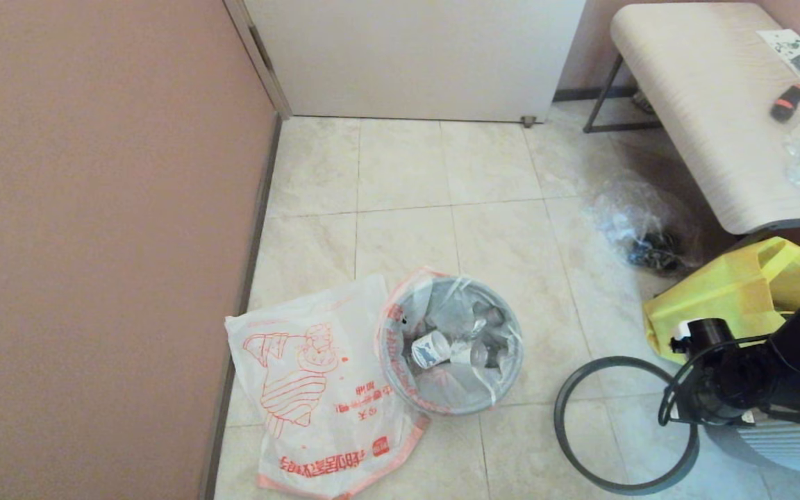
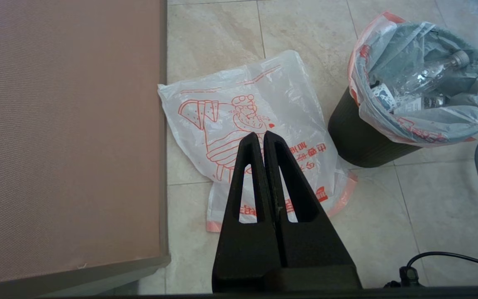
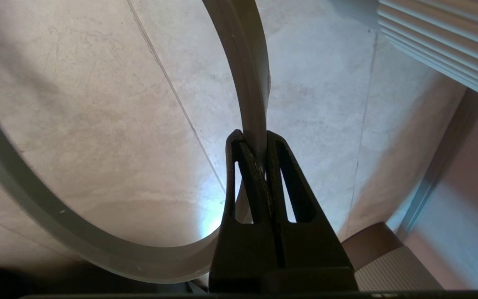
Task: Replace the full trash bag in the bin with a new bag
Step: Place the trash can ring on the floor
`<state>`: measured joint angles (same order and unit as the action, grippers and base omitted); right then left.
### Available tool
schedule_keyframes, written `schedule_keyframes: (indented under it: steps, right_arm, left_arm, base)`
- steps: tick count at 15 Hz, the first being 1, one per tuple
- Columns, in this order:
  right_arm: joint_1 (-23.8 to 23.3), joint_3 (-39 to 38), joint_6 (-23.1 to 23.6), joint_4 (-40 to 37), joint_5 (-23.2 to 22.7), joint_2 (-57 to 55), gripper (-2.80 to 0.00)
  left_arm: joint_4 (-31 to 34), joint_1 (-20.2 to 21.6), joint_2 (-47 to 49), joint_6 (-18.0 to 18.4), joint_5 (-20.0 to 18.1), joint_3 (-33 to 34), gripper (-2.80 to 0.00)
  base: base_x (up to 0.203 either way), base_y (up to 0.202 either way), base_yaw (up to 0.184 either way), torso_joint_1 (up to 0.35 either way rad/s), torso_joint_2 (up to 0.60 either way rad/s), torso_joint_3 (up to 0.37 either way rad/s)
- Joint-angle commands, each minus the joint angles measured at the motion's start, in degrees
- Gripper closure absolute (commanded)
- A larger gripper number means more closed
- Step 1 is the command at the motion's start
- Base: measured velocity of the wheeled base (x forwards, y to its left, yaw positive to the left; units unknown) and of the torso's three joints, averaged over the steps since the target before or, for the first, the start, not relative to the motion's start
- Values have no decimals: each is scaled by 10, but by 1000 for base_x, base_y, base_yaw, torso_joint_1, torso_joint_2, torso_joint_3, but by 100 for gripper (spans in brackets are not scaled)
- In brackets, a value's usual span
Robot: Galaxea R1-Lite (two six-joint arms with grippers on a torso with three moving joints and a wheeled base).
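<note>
1. At your far left, a pinkish-brown wall panel (image 1: 94, 243) runs down the side of the beige tiled floor (image 1: 483, 180).
2. The left gripper (image 2: 262, 135) shows only in its wrist view: you see its black fingers pressed together on nothing, hanging above the new bag.
3. That new bag (image 1: 317, 389), a flat translucent white plastic sheet with a red line-drawn figure, red characters and a pink edge, lies on the tiles between the wall and the bin, its edge touching the bin's base.
4. Next comes the small round black plastic bin (image 2: 359, 137), standing upright. The full trash bag (image 1: 450, 344), translucent white with pink-red edges and clear bottles inside, sits in it, its mouth folded over the bin's top.
5. To the right, you find the thin grey hoop rim (image 1: 567, 423), off the bin and well apart from it, low over the tiles.
6. The right gripper (image 3: 254, 139) has its fingers clamped on that hoop's band.
7. Further right sit a yellow fabric tote (image 1: 719, 292), a crumpled clear plastic bag (image 1: 639, 222) and a pale wooden bench (image 1: 712, 104).
</note>
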<state>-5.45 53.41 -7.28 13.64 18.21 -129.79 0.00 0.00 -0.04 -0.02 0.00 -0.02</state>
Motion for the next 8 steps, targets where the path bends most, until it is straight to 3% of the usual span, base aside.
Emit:
schedule_keyframes:
  steps: [1,8]
  right_arm:
    - [1,3,0,6,1,-21,0]
    - [9,3,21,10,3,-27,0]
  left_arm:
    - [0,0,0,-1,0,0,0]
    - [0,0,0,-1,0,0,0]
  base:
    - [0,0,0,0,0,0]
    - [0,0,0,0,0,0]
